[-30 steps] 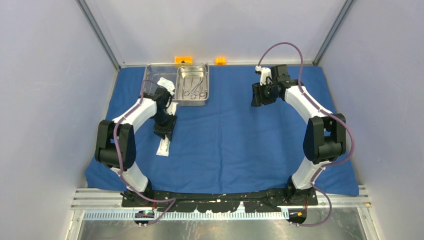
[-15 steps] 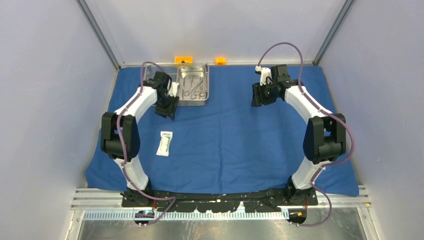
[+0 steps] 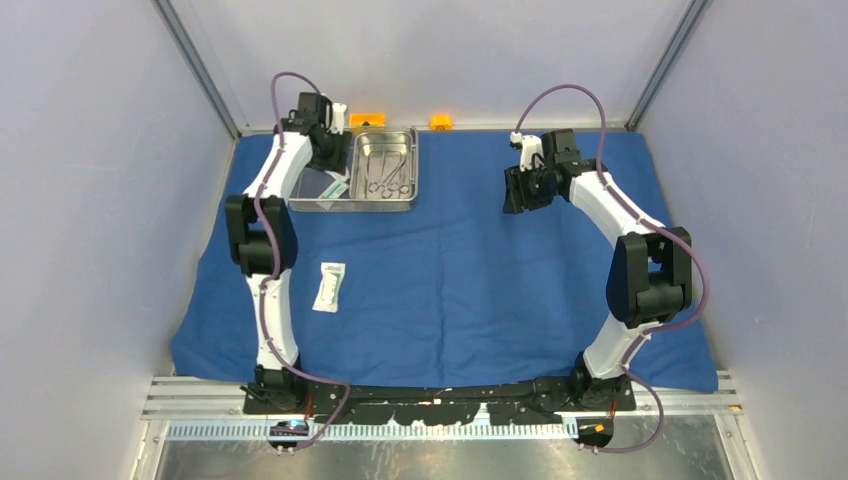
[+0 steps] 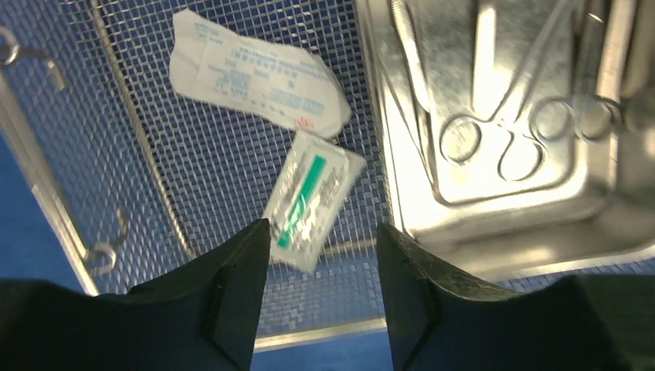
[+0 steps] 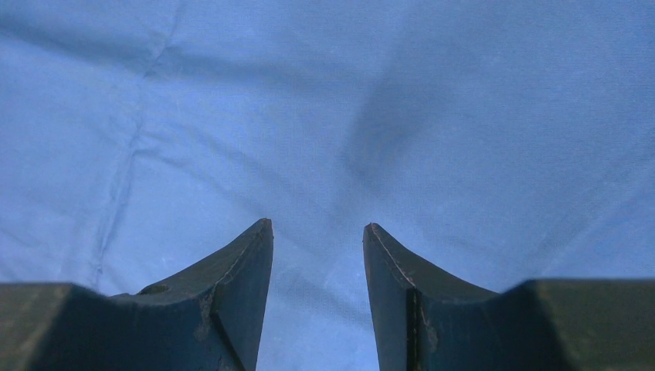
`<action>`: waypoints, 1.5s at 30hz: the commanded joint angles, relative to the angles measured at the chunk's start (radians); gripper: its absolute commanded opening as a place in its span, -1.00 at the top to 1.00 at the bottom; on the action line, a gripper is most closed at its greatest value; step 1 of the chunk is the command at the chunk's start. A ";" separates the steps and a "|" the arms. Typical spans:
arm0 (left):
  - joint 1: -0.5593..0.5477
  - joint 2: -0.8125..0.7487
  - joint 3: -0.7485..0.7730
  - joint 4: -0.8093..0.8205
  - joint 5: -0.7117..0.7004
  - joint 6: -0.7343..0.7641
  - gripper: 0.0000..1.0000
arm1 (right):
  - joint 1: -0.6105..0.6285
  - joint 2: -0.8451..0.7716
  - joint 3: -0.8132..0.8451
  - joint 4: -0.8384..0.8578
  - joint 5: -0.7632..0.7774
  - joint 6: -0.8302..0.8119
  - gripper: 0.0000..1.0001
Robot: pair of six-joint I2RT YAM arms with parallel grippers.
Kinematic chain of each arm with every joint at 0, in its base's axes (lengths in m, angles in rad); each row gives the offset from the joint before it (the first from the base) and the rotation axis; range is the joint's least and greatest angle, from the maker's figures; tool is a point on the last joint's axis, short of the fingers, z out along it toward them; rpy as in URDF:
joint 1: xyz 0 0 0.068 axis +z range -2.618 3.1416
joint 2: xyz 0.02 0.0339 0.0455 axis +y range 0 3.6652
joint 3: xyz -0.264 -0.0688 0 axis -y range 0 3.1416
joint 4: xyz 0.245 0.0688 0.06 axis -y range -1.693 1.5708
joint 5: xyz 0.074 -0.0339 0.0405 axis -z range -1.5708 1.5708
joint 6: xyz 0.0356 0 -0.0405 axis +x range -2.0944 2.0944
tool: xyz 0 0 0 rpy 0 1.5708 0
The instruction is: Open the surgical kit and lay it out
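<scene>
The blue cloth wrap (image 3: 470, 270) lies spread over the table. At its back left stands the mesh basket (image 3: 308, 196) with the solid steel tray (image 3: 384, 170) inside it, holding scissors and forceps (image 4: 494, 93). My left gripper (image 3: 322, 150) hovers open and empty over the basket (image 4: 201, 178), where two white-green packets (image 4: 313, 199) (image 4: 255, 73) lie. A third packet (image 3: 329, 286) lies on the cloth at front left. My right gripper (image 3: 520, 192) is open and empty above bare cloth (image 5: 324, 116).
Two small orange blocks (image 3: 366, 120) (image 3: 440, 122) sit at the back edge of the cloth. Grey walls close in on the left, right and back. The arm bases sit on the near rail.
My left arm let go of a packet on the cloth at front left, then swung back and up over the mesh basket. The right arm has not moved.
</scene>
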State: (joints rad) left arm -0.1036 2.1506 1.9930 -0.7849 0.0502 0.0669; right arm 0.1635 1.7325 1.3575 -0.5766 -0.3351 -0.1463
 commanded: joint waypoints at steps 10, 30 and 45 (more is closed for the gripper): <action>0.035 0.275 0.224 -0.139 0.026 0.097 -0.16 | 0.001 0.014 0.016 0.009 0.019 -0.024 -0.03; 0.073 0.292 0.253 -0.166 0.080 0.079 0.64 | 0.002 0.038 0.022 0.001 0.017 -0.024 -0.03; 0.090 0.140 0.275 -0.128 0.163 0.006 1.00 | 0.001 0.030 0.023 -0.004 0.013 -0.021 -0.03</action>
State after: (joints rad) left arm -0.0235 2.4340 2.2604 -0.9466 0.1463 0.1120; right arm 0.1635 1.7744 1.3575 -0.5858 -0.3229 -0.1593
